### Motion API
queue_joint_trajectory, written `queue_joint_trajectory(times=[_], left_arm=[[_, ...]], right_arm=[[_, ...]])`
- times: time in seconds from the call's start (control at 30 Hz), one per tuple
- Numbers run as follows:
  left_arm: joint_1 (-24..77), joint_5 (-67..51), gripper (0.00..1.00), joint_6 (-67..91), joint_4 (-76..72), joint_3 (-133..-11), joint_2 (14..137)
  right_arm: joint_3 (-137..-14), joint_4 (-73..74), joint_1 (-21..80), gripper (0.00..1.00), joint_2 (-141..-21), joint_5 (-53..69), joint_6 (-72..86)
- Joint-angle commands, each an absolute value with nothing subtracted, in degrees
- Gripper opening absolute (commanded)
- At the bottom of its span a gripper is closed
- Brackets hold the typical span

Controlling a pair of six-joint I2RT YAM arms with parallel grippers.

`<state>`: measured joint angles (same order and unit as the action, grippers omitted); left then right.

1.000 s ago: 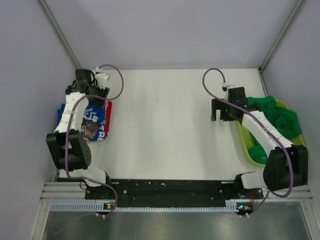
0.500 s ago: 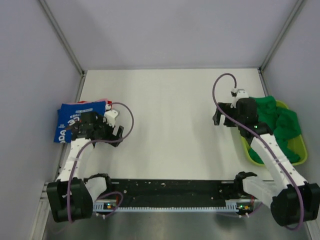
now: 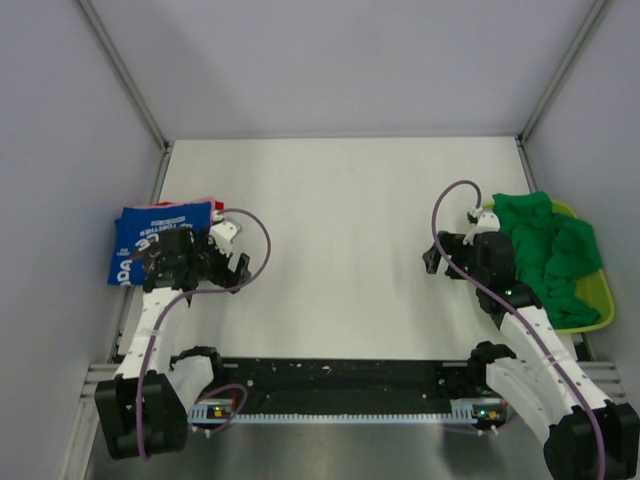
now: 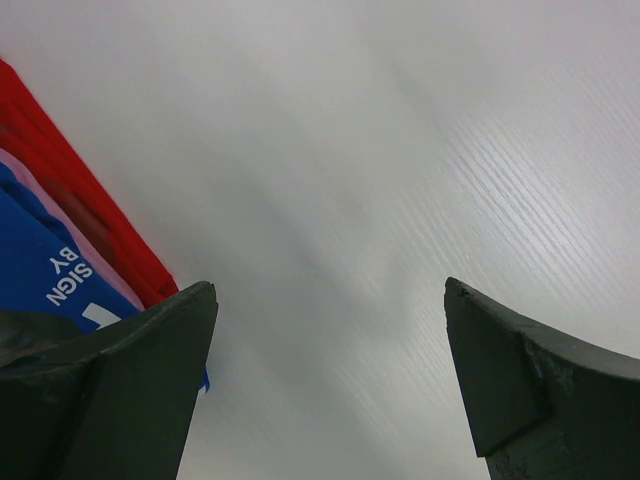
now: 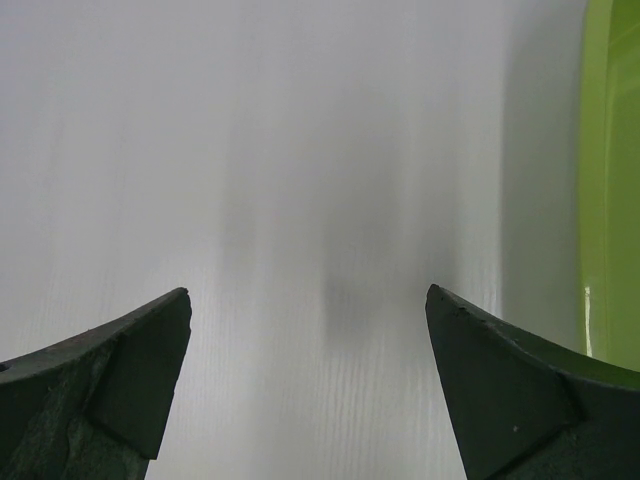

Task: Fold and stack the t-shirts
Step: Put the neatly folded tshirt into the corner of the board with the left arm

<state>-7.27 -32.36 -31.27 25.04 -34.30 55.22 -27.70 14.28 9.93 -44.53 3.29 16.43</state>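
Observation:
A folded royal-blue t-shirt (image 3: pixel 140 240) with white lettering lies at the table's left edge, on a stack with a red edge (image 3: pixel 207 204) showing beneath it. In the left wrist view the blue (image 4: pixel 40 270), a thin pink layer (image 4: pixel 75 238) and red cloth (image 4: pixel 70 190) lie stacked. My left gripper (image 3: pixel 232 268) (image 4: pixel 328 288) hangs open just right of the stack, nothing between its fingers. Green t-shirts (image 3: pixel 545 250) are heaped in the lime basket. My right gripper (image 3: pixel 432 258) (image 5: pixel 308 291) is open over bare table, left of the basket.
The lime-green plastic basket (image 3: pixel 600 300) (image 5: pixel 610 180) stands at the table's right edge. Grey walls close in the table on the left, back and right. White tabletop (image 3: pixel 330 250) stretches between the two grippers.
My left gripper has opened and drawn back off the blue t-shirt, which now lies flat on the stack. The right gripper has shifted only a little, still just left of the basket.

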Motion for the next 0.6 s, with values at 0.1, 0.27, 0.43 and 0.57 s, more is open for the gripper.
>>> queue_joint_trajectory(times=[0.1, 0.27, 0.43, 0.57], left_arm=[[-7.2, -33.2, 0.99, -30.1, 21.2, -33.6, 54.3], [-7.2, -33.0, 0.99, -30.1, 21.2, -33.8, 55.0], [-7.2, -32.6, 0.99, -29.7, 20.9, -33.8, 55.1], [-7.2, -32.5, 0.99, -29.7, 20.9, -33.8, 55.1]], right_arm=[[-27.3, 9.2, 9.8, 0.99, -43.5, 4.0, 17.4], [-27.2, 9.2, 9.8, 0.99, -43.4, 3.6, 17.4], [-27.2, 9.4, 9.8, 0.99, -43.3, 3.6, 17.3], [-26.9, 9.3, 9.8, 0.99, -43.4, 3.5, 17.2]])
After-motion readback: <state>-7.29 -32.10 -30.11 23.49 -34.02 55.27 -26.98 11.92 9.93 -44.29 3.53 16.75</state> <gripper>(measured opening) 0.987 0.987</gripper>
